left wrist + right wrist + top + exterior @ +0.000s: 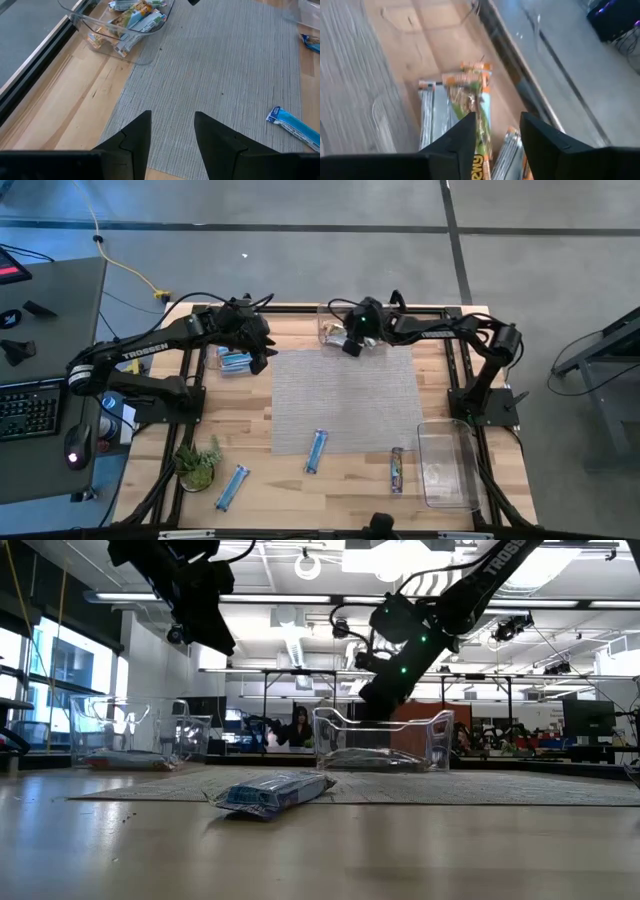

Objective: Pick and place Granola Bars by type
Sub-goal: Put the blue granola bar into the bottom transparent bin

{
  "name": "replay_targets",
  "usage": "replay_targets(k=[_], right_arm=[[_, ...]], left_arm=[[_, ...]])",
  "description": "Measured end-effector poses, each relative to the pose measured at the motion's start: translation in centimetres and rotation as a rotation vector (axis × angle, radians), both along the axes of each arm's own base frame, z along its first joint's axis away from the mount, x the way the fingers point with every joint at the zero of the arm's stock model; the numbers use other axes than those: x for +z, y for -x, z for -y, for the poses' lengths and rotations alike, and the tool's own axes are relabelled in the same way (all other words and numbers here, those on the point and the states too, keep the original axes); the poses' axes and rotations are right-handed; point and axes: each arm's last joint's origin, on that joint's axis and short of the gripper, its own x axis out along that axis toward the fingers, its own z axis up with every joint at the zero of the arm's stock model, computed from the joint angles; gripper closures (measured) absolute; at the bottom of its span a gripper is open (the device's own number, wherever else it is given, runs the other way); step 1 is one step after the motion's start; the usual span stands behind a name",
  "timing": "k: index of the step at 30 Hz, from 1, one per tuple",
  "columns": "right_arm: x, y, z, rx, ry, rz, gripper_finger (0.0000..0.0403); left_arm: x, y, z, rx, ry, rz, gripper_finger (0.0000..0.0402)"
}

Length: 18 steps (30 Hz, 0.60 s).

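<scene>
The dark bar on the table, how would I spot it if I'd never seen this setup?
Find the grey mat in the middle of the wooden table. Just off its near right corner, beside the empty clear bin, lies the dark bar. The other loose bars, one on the mat's edge and one by the plant, are bright blue.

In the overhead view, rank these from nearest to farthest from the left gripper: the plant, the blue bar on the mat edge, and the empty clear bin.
From the left gripper:
1. Blue bar, at the mat's near edge, middle.
2. Plant, near-left corner area.
3. Empty clear bin, near right.
</scene>
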Motion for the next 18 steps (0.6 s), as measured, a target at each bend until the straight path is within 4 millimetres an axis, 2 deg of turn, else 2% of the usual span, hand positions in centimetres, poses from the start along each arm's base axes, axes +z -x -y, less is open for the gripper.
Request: replay_targets(k=[3, 7, 9, 12, 15, 18], right_arm=[[1.1, -0.3, -0.7, 0.027, 0.026, 0.048, 0.0261], [3.7, -1.2, -3.8, 0.201, -0.006, 0.165, 0.0262], [4.7, -1.8, -6.2, 0.317, -0.071, 0.23, 0.0262], [5.5, -2.8, -11.1, 0.55, -0.151, 0.277, 0.0261], [5.4, -3.5, -16.2, 0.732, -0.193, 0.267, 0.026], [5.0, -3.7, -20.4, 0.798, -0.182, 0.233, 0.026]], left_arm=[[0.0, 0.0, 0.0, 0.0, 0.0, 0.0, 0.0257], [0.0, 0.0, 0.0, 0.0, 0.0, 0.0, 0.0257], [0.0, 0.0, 0.0, 0.0, 0.0, 0.001, 0.0257], [0.0, 0.0, 0.0, 0.0, 0.0, 0.001, 0.0257], [0.0, 0.0, 0.0, -0.003, 0.003, 0.002, 0.0257], [0.0, 0.0, 0.1, -0.012, 0.014, 0.006, 0.0257]])
